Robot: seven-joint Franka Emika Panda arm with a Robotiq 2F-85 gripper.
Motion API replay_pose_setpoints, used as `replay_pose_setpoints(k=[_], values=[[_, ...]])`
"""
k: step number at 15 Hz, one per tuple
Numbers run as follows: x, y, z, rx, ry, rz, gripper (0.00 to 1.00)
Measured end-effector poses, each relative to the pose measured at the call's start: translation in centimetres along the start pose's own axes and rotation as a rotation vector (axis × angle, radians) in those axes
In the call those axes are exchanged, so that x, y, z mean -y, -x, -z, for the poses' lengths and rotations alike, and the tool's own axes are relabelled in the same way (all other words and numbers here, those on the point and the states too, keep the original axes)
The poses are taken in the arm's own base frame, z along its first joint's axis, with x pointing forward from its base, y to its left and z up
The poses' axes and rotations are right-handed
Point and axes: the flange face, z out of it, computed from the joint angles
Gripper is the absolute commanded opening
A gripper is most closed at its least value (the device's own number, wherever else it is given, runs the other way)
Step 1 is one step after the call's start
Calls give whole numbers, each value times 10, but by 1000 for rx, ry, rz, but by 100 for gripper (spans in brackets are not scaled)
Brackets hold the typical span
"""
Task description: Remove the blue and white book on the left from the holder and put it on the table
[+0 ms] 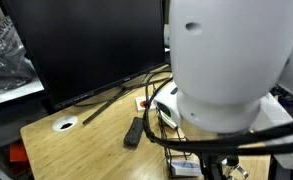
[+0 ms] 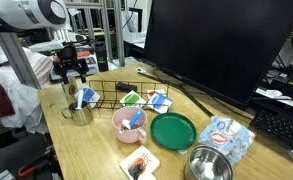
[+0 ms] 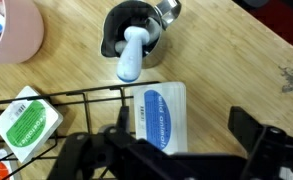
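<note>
The pale wooden surface (image 2: 91, 140) carried a black wire holder (image 2: 111, 98). The gripper (image 2: 74, 76) hung, jaws apart, over the blue and white book (image 3: 161, 118) at its left end.

My arm (image 2: 26, 12) is glossy white with fat rounded links and dark joint bands; black cables (image 1: 236, 138) trail beneath. My pincer (image 3: 178, 128) is matte black and angular.

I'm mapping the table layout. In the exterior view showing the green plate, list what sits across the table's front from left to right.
In order: metal cup → pink bowl → green plate → blue-and-white packet. The patterned card and the steel bowl, nearer the edge, overlap these sideways, so I leave them out.
</note>
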Motion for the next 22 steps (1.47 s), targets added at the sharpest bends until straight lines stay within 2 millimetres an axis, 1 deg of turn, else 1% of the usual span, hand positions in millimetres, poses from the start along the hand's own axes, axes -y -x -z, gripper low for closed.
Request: replay_pose_setpoints(k=[4,8,12,17,22], values=[[11,-4,-5,-10,47,22,100],[13,-10,-14,-19,43,32,100],[10,-14,-27,-10,53,28,100],[3,-18,-40,3,51,-5,100],[2,-22,-53,15,40,-24,100]])
